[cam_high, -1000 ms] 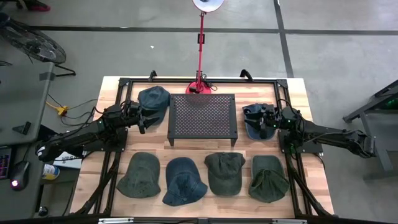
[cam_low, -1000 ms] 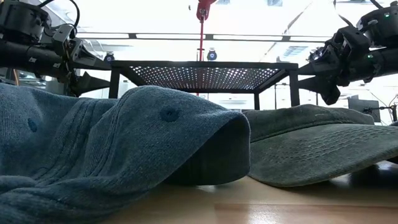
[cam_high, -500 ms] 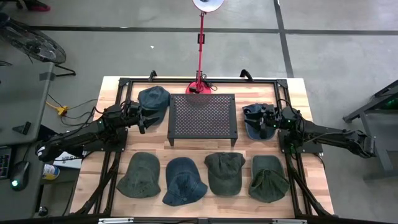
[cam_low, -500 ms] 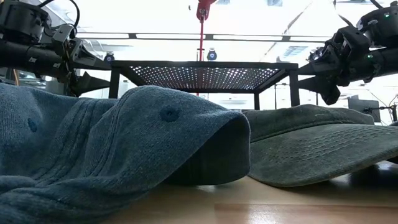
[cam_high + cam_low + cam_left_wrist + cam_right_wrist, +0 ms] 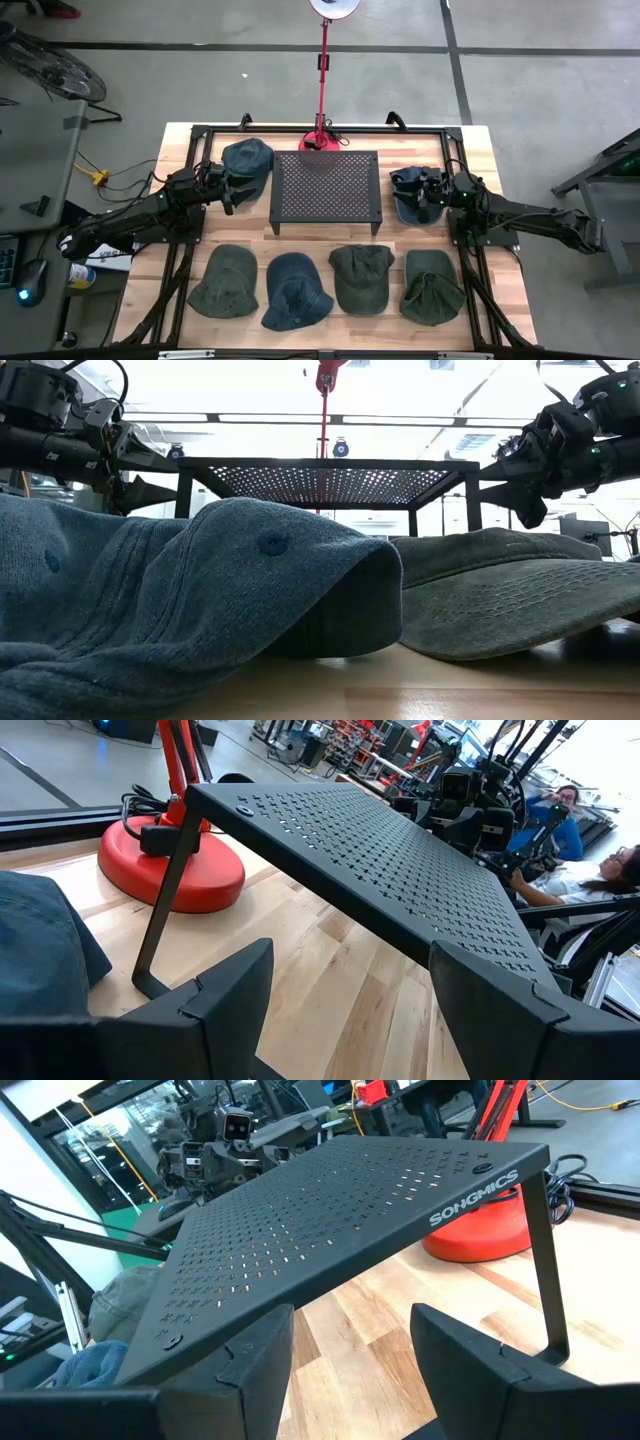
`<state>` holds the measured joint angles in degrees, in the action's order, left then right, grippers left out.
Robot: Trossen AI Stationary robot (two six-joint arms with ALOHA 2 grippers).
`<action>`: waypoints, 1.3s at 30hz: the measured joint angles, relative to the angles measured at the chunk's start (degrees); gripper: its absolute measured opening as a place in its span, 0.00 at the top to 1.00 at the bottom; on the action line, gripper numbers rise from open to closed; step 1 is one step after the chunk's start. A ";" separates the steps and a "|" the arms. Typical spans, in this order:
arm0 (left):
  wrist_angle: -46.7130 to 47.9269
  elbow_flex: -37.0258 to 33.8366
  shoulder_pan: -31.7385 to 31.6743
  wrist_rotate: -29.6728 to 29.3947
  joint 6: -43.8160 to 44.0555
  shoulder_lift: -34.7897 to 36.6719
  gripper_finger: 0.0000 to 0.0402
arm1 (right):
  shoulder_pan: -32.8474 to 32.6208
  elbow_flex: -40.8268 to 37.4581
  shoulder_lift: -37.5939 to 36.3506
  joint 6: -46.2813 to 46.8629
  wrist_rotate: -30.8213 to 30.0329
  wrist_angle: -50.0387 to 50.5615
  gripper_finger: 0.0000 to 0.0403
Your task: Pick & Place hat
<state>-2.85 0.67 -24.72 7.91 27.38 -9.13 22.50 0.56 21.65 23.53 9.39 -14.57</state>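
The only writing that can be read is the word SONGMICS, printed in white along one edge of the black perforated stand [image 5: 340, 1210], seen in the right wrist view. That stand sits in the middle of the wooden table [image 5: 480, 140], toward its far edge, on thin metal legs.

Just behind it, at the far edge, stands the red lamp [image 5: 324, 70], its round base [image 5: 170, 860] on the wood with a black cable beside it.

The left gripper [image 5: 232, 188] hovers near the left side of the stand with its jaws wide and nothing between them; a blue hat [image 5: 247, 158] lies just beside it, toward the far left corner. The right gripper [image 5: 428, 197] hangs at the stand's right side, jaws fairly wide and also empty, above another blue hat [image 5: 405, 208]; whether it touches the cloth I cannot tell.

Four more hats lie in a row along the near edge: a green hat [image 5: 223, 281] at the left, then a blue denim hat [image 5: 297, 290], a green cap [image 5: 361, 277], and a crumpled green hat [image 5: 432, 287] toward the right.

In the low view the blue denim hat and the green cap fill the foreground and hide most of the stand's legs. Beyond the table, in the left wrist view, two seated people [image 5: 590, 870] show among the equipment.
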 joint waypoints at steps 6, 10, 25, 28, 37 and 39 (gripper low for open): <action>0.00 0.00 0.00 0.00 0.00 0.00 0.34 | 0.00 0.29 0.01 2.80 0.25 -0.30 0.51; 0.01 0.00 0.00 0.00 0.00 0.02 0.34 | 0.02 4.12 0.49 7.64 0.45 2.85 0.51; 0.01 0.00 -0.02 -0.01 0.00 0.01 0.34 | 3.65 33.40 15.31 -2.40 -0.44 38.13 0.51; 0.02 0.00 -0.01 -0.01 0.00 0.02 0.34 | 6.89 37.79 19.13 1.83 -1.34 44.71 0.51; 0.00 0.00 -0.01 -0.01 0.00 0.02 0.34 | 18.32 44.04 26.53 24.31 -10.48 67.31 0.51; 0.00 0.00 -0.01 -0.01 0.00 0.02 0.34 | 20.14 43.96 27.35 26.12 -10.91 68.82 0.51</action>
<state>-2.85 0.67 -24.73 7.90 27.38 -9.10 42.65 44.52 49.00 49.65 -1.52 54.26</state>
